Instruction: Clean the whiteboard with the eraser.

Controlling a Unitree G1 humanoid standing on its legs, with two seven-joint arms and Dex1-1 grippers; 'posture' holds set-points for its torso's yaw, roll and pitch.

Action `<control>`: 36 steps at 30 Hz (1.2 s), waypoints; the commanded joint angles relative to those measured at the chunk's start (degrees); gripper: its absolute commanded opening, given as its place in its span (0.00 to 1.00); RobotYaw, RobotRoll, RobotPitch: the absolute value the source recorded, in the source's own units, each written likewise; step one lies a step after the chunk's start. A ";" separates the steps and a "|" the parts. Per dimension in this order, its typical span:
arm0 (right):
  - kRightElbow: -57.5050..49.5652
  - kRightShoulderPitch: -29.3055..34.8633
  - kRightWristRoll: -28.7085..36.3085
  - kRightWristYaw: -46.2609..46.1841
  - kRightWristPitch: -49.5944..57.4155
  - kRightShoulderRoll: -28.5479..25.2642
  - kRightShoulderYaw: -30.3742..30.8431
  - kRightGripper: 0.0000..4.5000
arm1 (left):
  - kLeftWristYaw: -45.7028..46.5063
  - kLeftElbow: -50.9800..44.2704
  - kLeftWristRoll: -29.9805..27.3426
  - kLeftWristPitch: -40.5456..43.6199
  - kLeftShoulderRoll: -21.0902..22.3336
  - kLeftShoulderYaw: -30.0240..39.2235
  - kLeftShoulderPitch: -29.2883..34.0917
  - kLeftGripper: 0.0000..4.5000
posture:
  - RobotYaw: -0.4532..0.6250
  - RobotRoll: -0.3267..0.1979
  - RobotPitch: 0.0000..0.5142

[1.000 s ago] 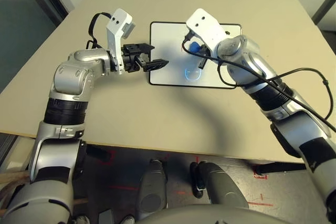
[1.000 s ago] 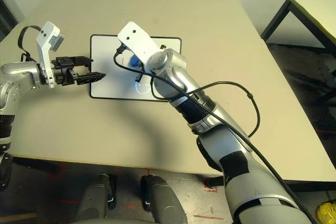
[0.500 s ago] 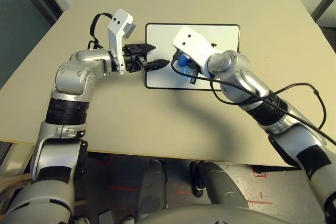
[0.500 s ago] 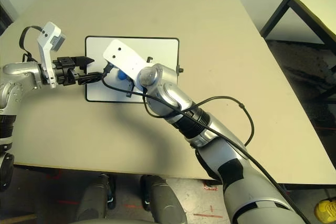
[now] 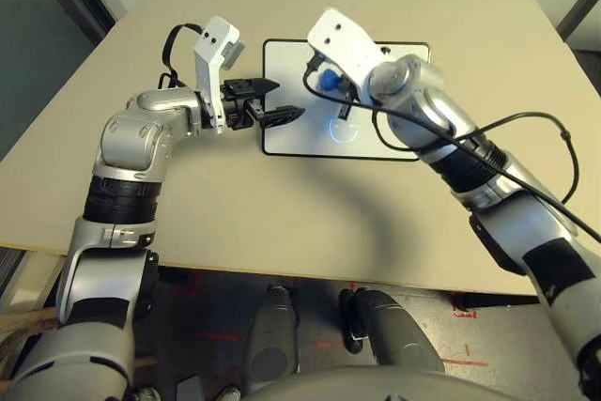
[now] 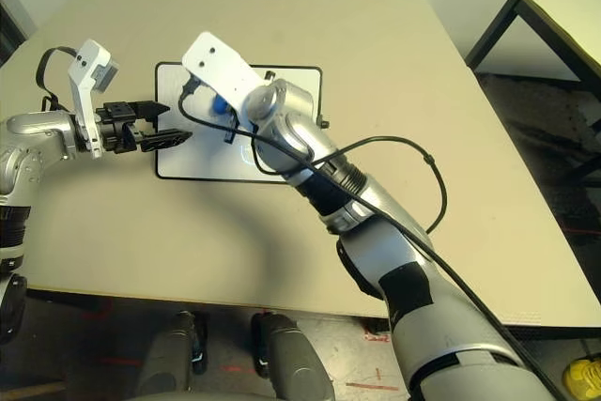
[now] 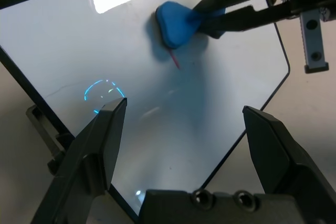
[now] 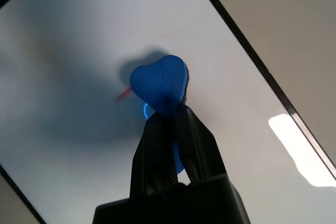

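Gripping the chunky bright-blue eraser (image 8: 157, 80), the closed right gripper (image 8: 169, 114) has shifted it up the frame, across the black-framed whiteboard (image 5: 300, 133); a red mark (image 7: 175, 59) remains, so wiping looks unfinished. The left gripper (image 5: 289, 100) gapes, empty.

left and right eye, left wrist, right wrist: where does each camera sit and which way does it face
Eye views: on the head, facing forward and down at the black-framed whiteboard; both silver jointed arms show.
Left wrist view: on the left arm, along its open black fingers toward the board; the right gripper shows too.
Right wrist view: on the right arm, along its fingers shut on the blue rounded eraser.
Shared by both wrist views: the eraser and a red mark.
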 commanded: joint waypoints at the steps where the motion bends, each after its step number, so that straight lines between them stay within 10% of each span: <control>1: -2.33 4.14 -0.38 1.23 0.37 -0.19 1.93 0.02 | 0.08 -0.71 -0.21 0.24 -0.18 -0.33 0.48 1.00 | 0.40 0.62 0.27; 36: -8.75 10.46 -3.66 3.16 0.92 -0.05 3.57 0.02 | -0.64 0.82 0.21 -1.11 -0.10 -0.56 0.07 1.00 | 0.40 0.62 0.27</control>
